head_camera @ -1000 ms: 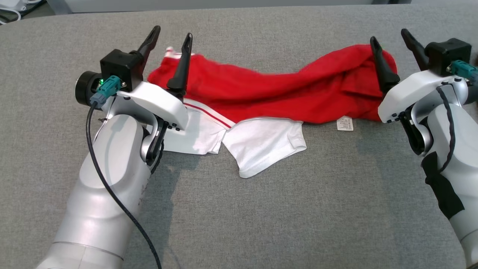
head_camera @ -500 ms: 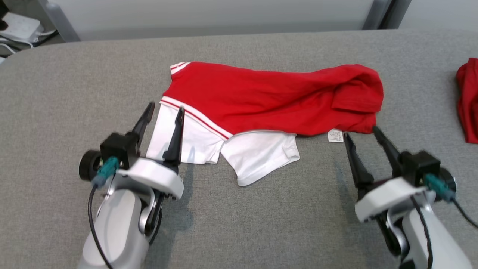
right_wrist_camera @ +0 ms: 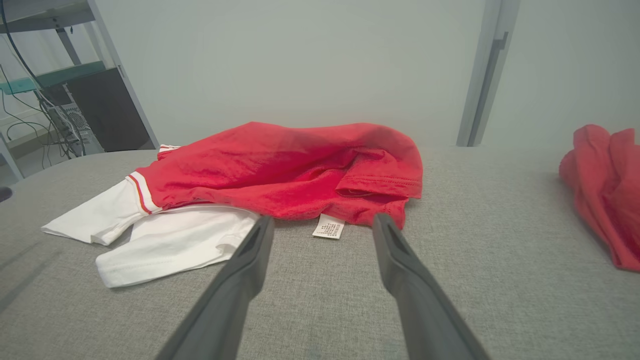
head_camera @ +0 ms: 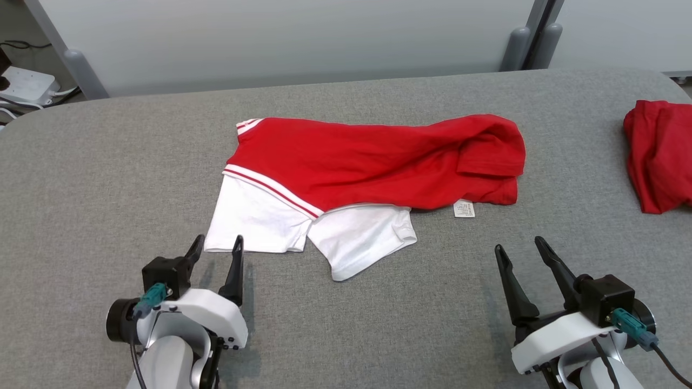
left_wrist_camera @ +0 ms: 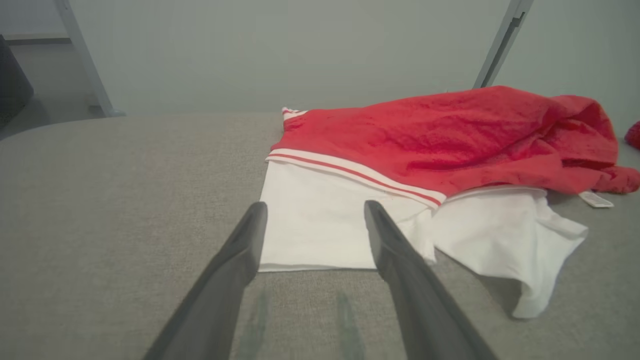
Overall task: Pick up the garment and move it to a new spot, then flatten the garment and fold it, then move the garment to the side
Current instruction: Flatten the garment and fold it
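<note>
The garment (head_camera: 367, 162) is a red shirt with white sleeves and red-and-white striped trim, folded lengthwise across the middle of the grey table (head_camera: 108, 178). Its two white sleeves (head_camera: 259, 221) stick out toward me, and a small white label (head_camera: 464, 208) shows at its near right edge. My left gripper (head_camera: 216, 246) stands open just short of the left sleeve, touching nothing. My right gripper (head_camera: 519, 247) stands open on the near right, a little short of the label. The left wrist view shows the garment (left_wrist_camera: 430, 135) beyond my left gripper (left_wrist_camera: 315, 210). The right wrist view shows the garment (right_wrist_camera: 280, 165) beyond my right gripper (right_wrist_camera: 322, 222).
A second red cloth (head_camera: 657, 154) lies bunched at the table's right edge, seen also in the right wrist view as a red cloth (right_wrist_camera: 605, 185). A pale wall panel with metal posts (head_camera: 521, 48) runs behind the table. A power strip (head_camera: 24, 84) and cables lie at far left.
Both grippers have drawn back toward me, open. The head camera has tilted up, so the far wall and the second red cloth came into view.
</note>
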